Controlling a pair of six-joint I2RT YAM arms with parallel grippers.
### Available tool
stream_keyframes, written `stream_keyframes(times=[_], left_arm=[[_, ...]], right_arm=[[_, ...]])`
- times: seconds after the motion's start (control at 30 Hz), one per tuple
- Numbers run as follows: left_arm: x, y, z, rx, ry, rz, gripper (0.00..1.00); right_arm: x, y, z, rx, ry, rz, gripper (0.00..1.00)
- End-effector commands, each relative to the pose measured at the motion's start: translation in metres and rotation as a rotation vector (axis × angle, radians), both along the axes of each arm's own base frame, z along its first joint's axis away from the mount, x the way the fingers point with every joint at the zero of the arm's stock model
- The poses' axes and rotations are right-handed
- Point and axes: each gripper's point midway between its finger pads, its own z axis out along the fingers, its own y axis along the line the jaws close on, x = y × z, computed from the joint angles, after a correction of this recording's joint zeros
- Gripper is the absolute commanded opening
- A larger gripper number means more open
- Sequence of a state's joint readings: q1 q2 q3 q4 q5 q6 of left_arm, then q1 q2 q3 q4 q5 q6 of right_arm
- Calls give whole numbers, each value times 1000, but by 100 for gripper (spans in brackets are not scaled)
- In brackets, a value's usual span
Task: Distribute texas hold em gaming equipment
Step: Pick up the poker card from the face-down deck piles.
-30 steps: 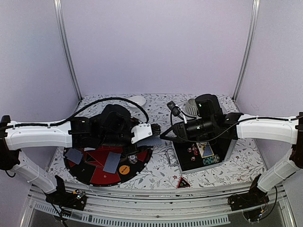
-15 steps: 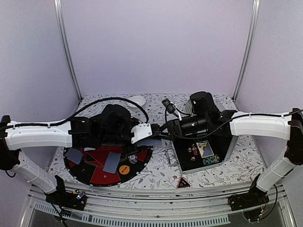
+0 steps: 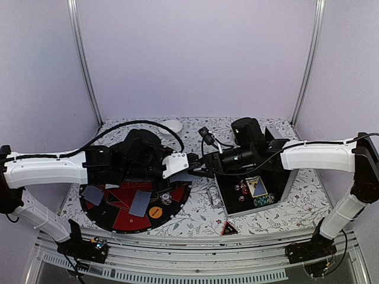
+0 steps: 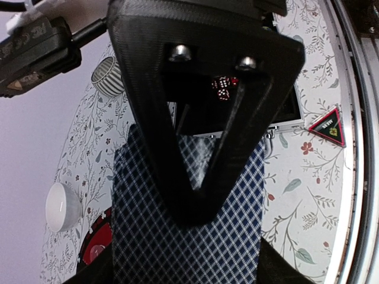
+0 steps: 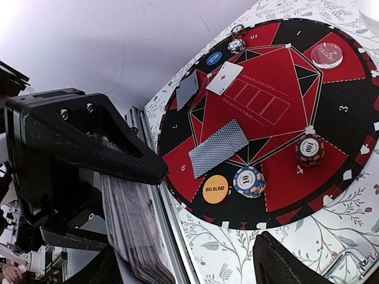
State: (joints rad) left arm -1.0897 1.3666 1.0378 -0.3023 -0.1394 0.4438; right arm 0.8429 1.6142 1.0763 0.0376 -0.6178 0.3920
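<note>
Cards point(image 4: 195, 236) were held tight in the left gripper point(image 3: 189, 164), and the right gripper point(image 5: 211, 206) had its two fingers wide apart near them

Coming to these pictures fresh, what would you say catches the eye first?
The left hand and right hand meet above the middle of the table: the left grips a deck of checked blue-backed cards, and the right hangs open close to it. Next comes the round red and black poker mat on the table's left, dotted with loose cards, chips and an orange Big Blind button.
</note>
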Motion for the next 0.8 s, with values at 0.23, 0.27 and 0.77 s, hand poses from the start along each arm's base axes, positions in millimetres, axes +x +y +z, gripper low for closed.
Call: stream_keyframes(times=[0.23, 0.27, 0.77], left_arm=[[3, 4, 13, -46, -12, 11, 62], [3, 4, 12, -42, -10, 13, 62], [8, 12, 1, -18, 10, 50, 62]], right_arm=[[1, -17, 16, -11, -49, -31, 60], [0, -16, 19, -4, -49, -21, 58], [-6, -23, 30, -3, -56, -8, 25]])
